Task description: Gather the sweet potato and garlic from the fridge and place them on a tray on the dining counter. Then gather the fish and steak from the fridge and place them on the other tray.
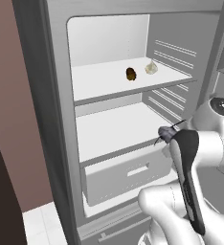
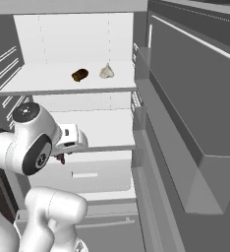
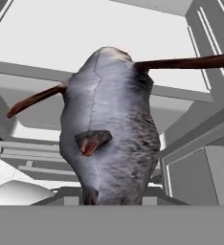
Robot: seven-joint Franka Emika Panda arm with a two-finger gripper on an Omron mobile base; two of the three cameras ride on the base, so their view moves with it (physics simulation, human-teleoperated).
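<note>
The fridge [image 1: 56, 119] stands open in front of me. On its upper shelf lie the brown sweet potato [image 1: 130, 73] [image 2: 79, 75] and, just to its right, the pale garlic [image 1: 151, 68] [image 2: 106, 72]. My gripper [image 1: 170, 138] hovers at the front edge of the middle shelf, shut on the fish [image 1: 165, 134]. In the hand view the fish [image 3: 109, 134] is a silvery-grey body with thin reddish fins sticking out to both sides, held close in front of the camera. It covers most of the fingers.
The white middle shelf [image 1: 114, 129] is bare, and a closed drawer [image 1: 128, 174] sits below it. The open fridge door with its bins [image 2: 195, 113] stands close on the right. A brown wall [image 1: 18, 95] flanks the fridge on the left.
</note>
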